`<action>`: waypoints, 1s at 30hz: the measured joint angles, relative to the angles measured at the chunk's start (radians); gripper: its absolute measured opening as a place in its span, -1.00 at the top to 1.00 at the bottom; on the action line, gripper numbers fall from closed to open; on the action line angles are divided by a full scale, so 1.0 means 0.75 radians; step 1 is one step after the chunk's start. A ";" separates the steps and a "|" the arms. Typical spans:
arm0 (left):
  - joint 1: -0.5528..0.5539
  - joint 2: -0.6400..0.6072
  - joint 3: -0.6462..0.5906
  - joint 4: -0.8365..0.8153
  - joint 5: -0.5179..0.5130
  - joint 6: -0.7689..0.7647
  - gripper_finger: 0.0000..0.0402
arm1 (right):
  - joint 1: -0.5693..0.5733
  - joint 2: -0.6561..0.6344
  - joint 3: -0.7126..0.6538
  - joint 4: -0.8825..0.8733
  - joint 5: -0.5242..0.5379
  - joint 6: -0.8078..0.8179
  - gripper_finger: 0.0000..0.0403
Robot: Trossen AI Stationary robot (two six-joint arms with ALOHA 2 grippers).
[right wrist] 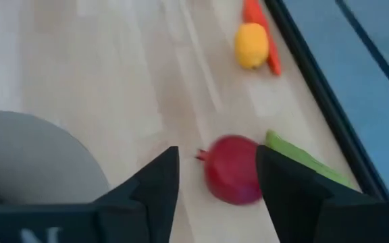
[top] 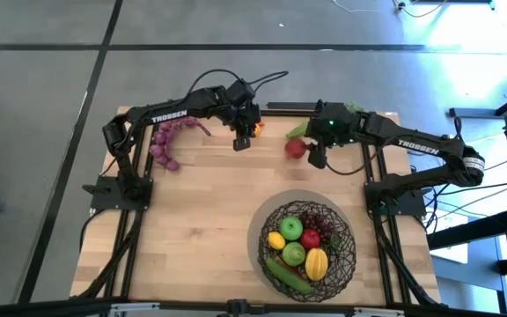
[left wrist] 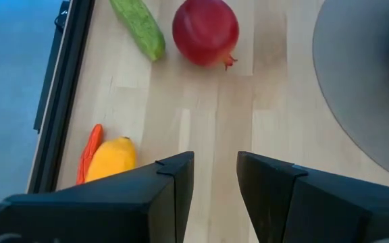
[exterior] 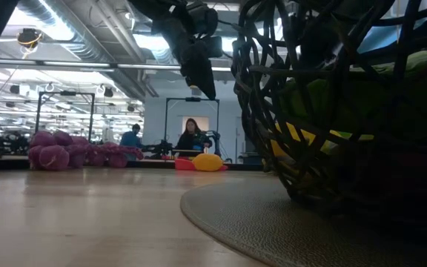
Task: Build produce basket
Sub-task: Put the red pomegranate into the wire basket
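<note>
Grey floor surrounds a light wooden table (top: 201,229). High view: the basket (top: 341,264) sits on a round mat near the right front edge, holding one yellow lemon, one yellow star fruit, one red and two green apples, a cucumber and dark grapes. Loose at the far edge: one purple grape bunch (top: 164,145), one yellow fruit (top: 255,130), one red pomegranate (top: 295,148). The left gripper (top: 240,141) hangs just beside the yellow fruit; the right gripper (top: 317,158) hovers beside the pomegranate.

Low view: the basket wall (exterior: 273,111) fills the right side; the grape bunch (exterior: 54,152) lies far left (people sit in the room beyond).

Left wrist view: the left gripper (left wrist: 215,179) stands parted with nothing between its fingers. One cucumber (left wrist: 139,28), the pomegranate (left wrist: 205,31), the yellow fruit (left wrist: 110,158) and an orange carrot (left wrist: 90,152) touching it are counted.

Right wrist view: the right gripper (right wrist: 217,177) stands released, the pomegranate (right wrist: 231,169) below the gap, ungrasped.

Judgement: the pomegranate looks light, rigid and smooth, liable to roll; best taken across its widest middle.
</note>
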 joint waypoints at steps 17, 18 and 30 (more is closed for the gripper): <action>-0.033 -0.001 -0.001 -0.004 0.020 0.152 0.49 | -0.001 0.000 0.000 0.002 -0.175 0.002 0.04; -0.040 -0.001 -0.001 -0.005 0.020 0.200 0.49 | -0.001 0.000 0.000 0.001 -0.175 -0.004 0.04; -0.092 -0.001 -0.001 0.001 0.010 0.313 0.49 | -0.001 0.000 0.000 0.001 -0.175 0.006 0.04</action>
